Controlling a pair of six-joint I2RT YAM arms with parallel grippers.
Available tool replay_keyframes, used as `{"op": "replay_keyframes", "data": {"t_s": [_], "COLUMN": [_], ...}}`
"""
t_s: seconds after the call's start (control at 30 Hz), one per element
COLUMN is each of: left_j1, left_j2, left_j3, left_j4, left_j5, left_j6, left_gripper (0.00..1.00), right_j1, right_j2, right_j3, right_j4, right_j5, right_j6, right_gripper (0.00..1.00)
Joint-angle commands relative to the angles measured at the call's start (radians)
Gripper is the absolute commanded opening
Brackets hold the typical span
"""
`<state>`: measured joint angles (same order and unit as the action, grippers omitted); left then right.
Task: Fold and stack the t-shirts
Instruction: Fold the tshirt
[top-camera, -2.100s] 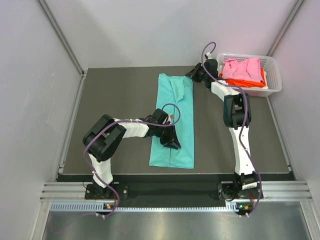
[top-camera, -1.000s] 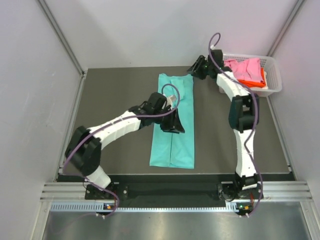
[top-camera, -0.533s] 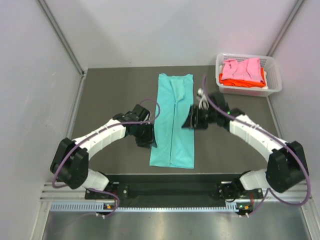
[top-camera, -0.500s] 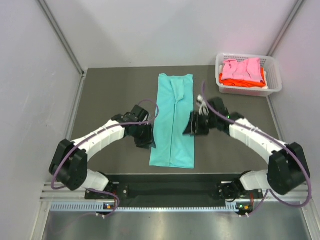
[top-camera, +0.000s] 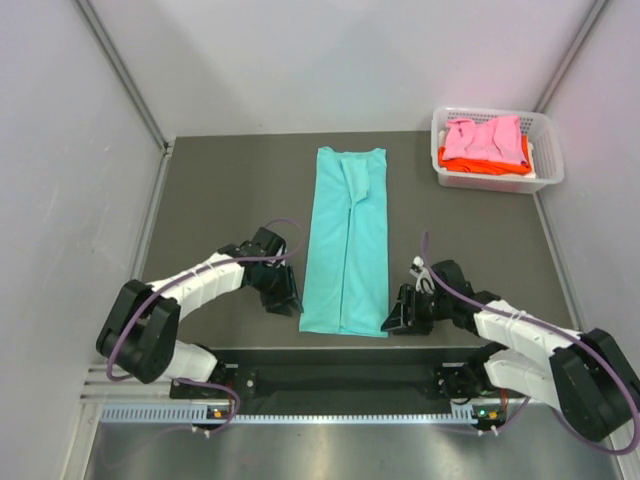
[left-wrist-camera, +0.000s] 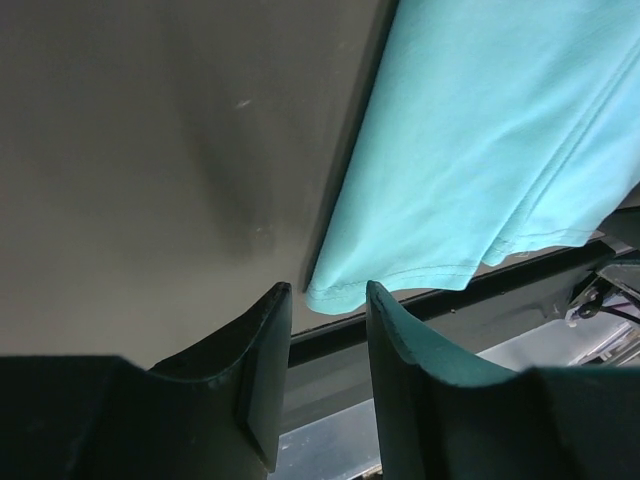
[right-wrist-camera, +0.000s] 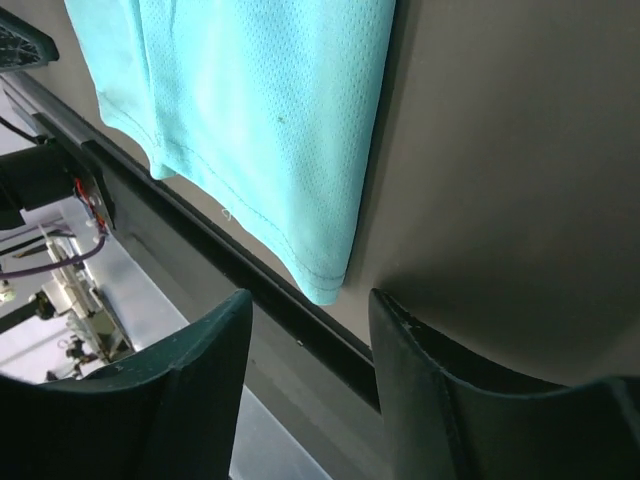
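Note:
A teal t-shirt (top-camera: 347, 240) lies flat mid-table, folded lengthwise into a long narrow strip running from far to near. My left gripper (top-camera: 286, 303) sits low by its near left corner. In the left wrist view the jaws (left-wrist-camera: 328, 295) are open, and the teal hem corner (left-wrist-camera: 335, 290) lies just past the tips. My right gripper (top-camera: 392, 322) is at the near right corner. It too is open (right-wrist-camera: 310, 305), with that teal corner (right-wrist-camera: 325, 285) just beyond the gap. A pink t-shirt (top-camera: 485, 135) lies on an orange t-shirt (top-camera: 480, 163) in the basket.
The white lattice basket (top-camera: 553, 150) stands at the far right corner of the table. The table's black near edge (top-camera: 350, 352) runs directly below both shirt corners, with a metal rail behind it. Grey walls close in the left, right and far sides.
The right arm has swept from the shirt's far end toward the near edge and the left has moved a shorter way, ending at the teal shirt's two near corners. The right jaws have widened. The shirt itself has not moved.

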<state>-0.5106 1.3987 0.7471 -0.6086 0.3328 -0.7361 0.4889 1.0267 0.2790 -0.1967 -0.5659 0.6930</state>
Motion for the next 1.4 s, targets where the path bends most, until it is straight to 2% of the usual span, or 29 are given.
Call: {"op": "replay_keyframes", "data": {"t_s": [0.0, 0.1, 0.43, 0.53, 0.87, 1.0, 1.1, 1.17, 1.23, 1.3, 1.37], "left_j1": [0.003, 0.001, 0.001, 0.001, 0.001, 0.001, 0.001, 0.001, 0.001, 0.001, 0.001], "left_j2": [-0.006, 0.023, 0.052, 0.065, 0.040, 0.039, 0.046, 0.046, 0.043, 0.036, 0.019], "left_j3": [-0.046, -0.058, -0.117, -0.135, -0.186, -0.196, -0.192, -0.192, -0.183, -0.172, -0.137], "left_j4": [0.085, 0.095, 0.147, 0.182, 0.177, 0.191, 0.191, 0.193, 0.199, 0.208, 0.208], "left_j5": [0.026, 0.026, 0.046, 0.089, 0.086, 0.087, 0.087, 0.086, 0.089, 0.097, 0.091], "left_j6": [-0.019, -0.011, -0.014, -0.019, -0.016, -0.026, -0.029, -0.028, -0.028, -0.042, -0.061], "left_gripper": [0.41, 0.40, 0.38, 0.38, 0.37, 0.33, 0.23, 0.11, 0.00, 0.00, 0.00], "right_j1": [0.008, 0.008, 0.008, 0.008, 0.008, 0.008, 0.010, 0.008, 0.008, 0.008, 0.008], "right_j2": [0.042, 0.050, 0.062, 0.085, 0.065, 0.085, 0.110, 0.111, 0.110, 0.089, 0.066], "right_j3": [-0.007, -0.020, -0.043, -0.049, -0.063, -0.061, -0.054, -0.052, -0.044, -0.029, -0.008], "right_j4": [0.157, 0.183, 0.177, 0.189, 0.189, 0.189, 0.190, 0.191, 0.189, 0.178, 0.149], "right_j5": [-0.026, -0.014, 0.001, -0.009, -0.012, -0.014, -0.017, -0.022, -0.023, -0.017, 0.004], "right_j6": [0.036, 0.046, 0.054, 0.059, 0.068, 0.068, 0.060, 0.059, 0.056, 0.054, 0.051], "right_gripper": [0.51, 0.46, 0.38, 0.35, 0.31, 0.26, 0.19, 0.16, 0.09, 0.00, 0.00]}}
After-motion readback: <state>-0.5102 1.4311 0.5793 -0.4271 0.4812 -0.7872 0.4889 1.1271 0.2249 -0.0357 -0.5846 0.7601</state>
